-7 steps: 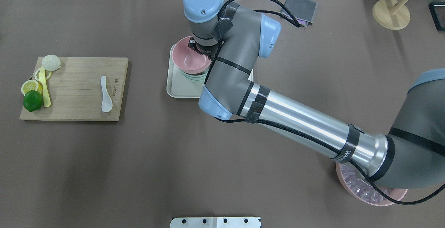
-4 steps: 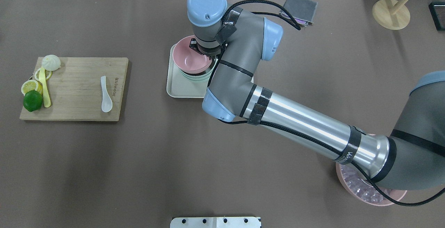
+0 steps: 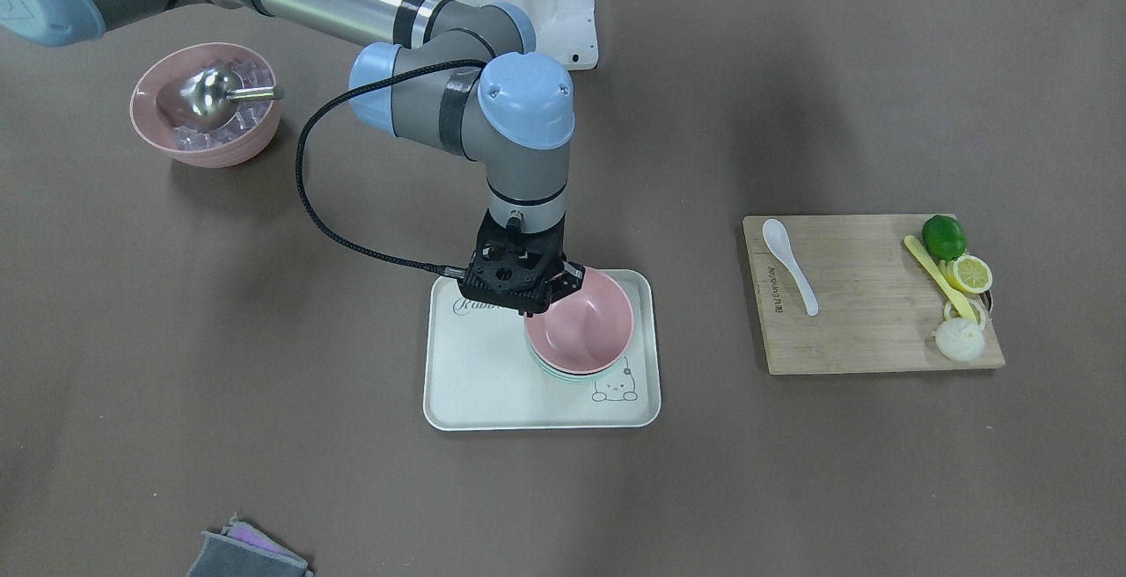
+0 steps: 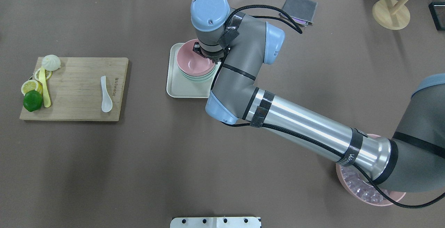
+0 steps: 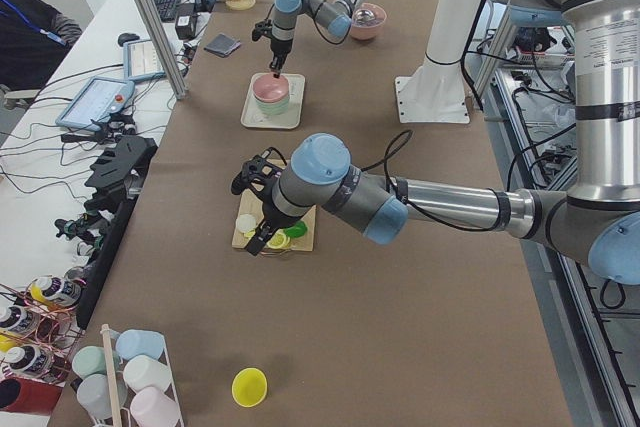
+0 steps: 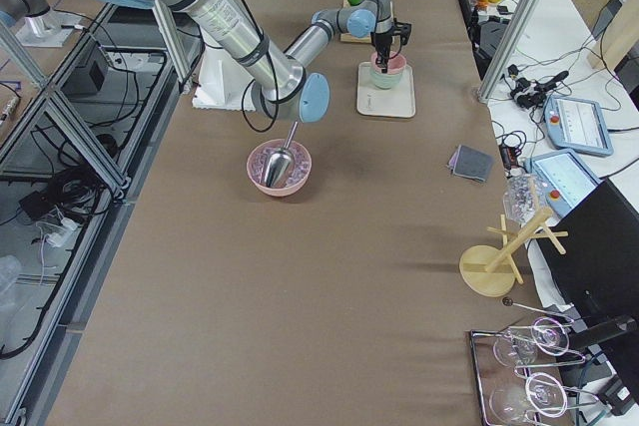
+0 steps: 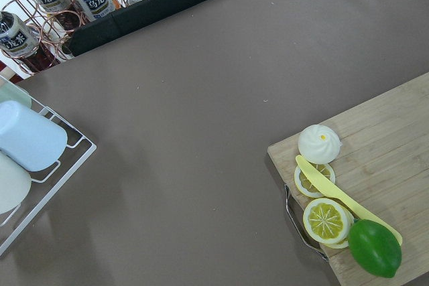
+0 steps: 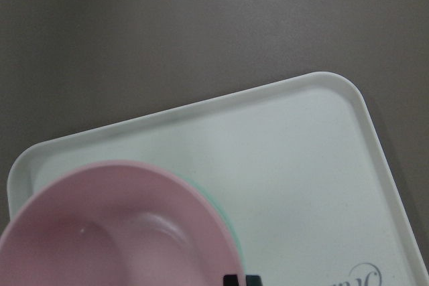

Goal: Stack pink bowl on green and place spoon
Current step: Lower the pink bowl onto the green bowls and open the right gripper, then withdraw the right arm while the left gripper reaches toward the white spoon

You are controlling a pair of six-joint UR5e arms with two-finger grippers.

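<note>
Neatly, the pink bowl (image 4: 193,63) nests upright inside the green bowl (image 4: 198,79).

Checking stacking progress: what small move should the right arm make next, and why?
Probably open the right gripper and lift straight up. The round pink bowl sits level, nested in the pale green bowl on the white tray, the gripper pinching its rim; the white spoon waits on the wooden board.

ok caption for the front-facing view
Right claw at rim of pink bowl stacked on green bowl; spoon on cutting board.
</note>
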